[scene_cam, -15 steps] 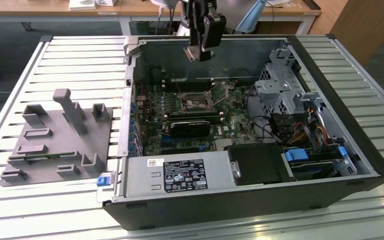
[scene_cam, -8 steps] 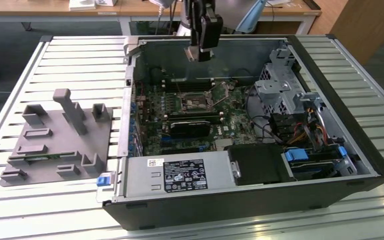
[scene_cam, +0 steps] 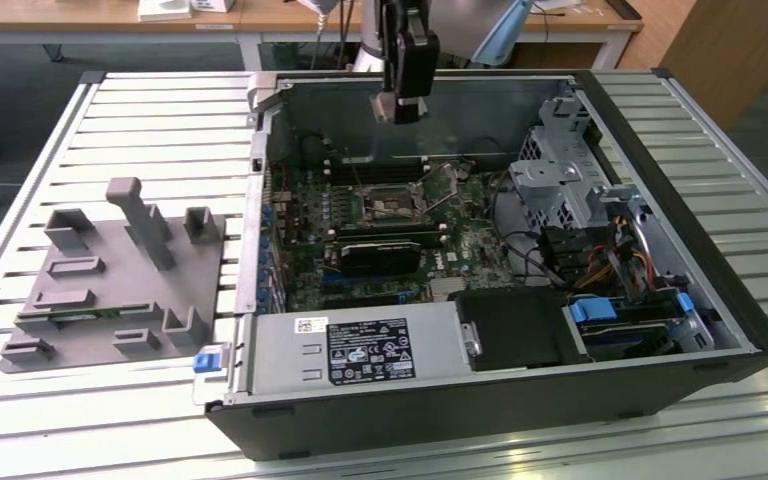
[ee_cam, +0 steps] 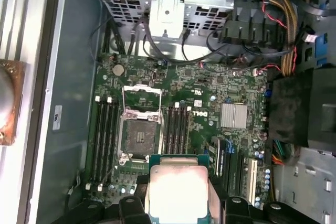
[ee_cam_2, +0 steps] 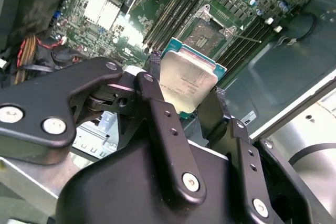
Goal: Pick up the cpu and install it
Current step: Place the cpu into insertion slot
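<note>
Finding: the gripper (scene_cam: 403, 112) hangs over the open computer case (scene_cam: 491, 410), above the motherboard (ee_cam: 210, 82) and clear of it, with the case lying on the slatted tabletop (scene_cam: 157, 120). The fingers (ee_cam_2: 163, 124) are clamped on the cpu (ee_cam_2: 186, 77), one on each of two opposite edges, and the silvery lid faces the camera in both wrist views. The chip is held in the air and touches nothing else. The socket (ee_cam: 139, 137) stands exposed, its load plate (ee_cam: 140, 98) swung up; in the first wrist view it sits near the chip but not under it, so the step in hand is judged to be the carry toward the socket. Doing it well calls for a level chip, travel across at height, and alignment squarely over the opening before any descent (the contact field is likely delicate and a tilted or scraping entry could damage it). Corner orientation cannot be read from these views and should be confirmed, not assumed. The raised plate and the memory slots (ee_cam: 105, 129) flanking the socket are the nearest obstructions for the fingers. The grip appears narrow, so a slow pace is advisable. The grey fixture (scene_cam: 117, 270) outside the case plays no part here.
</note>
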`<state>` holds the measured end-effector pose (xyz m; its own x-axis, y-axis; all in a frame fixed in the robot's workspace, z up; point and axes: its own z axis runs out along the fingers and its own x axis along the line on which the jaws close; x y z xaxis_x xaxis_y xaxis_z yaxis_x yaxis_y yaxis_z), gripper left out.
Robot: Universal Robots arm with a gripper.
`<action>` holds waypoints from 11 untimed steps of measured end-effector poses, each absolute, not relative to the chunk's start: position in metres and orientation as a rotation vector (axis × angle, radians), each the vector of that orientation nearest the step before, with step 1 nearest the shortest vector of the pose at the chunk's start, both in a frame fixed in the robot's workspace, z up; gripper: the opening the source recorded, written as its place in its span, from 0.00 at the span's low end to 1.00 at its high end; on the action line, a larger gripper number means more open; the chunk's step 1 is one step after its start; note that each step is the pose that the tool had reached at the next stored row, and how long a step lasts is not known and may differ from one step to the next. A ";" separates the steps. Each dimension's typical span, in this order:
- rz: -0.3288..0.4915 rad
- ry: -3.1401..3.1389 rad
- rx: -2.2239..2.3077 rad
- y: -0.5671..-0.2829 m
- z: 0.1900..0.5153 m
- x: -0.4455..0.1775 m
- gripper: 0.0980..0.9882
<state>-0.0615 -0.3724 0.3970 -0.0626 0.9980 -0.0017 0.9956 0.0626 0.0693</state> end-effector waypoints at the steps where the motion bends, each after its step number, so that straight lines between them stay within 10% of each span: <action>1: 0.076 2.243 2.128 -0.372 0.397 -0.062 0.49; 11: 0.072 2.136 2.232 -0.372 0.397 -0.062 0.49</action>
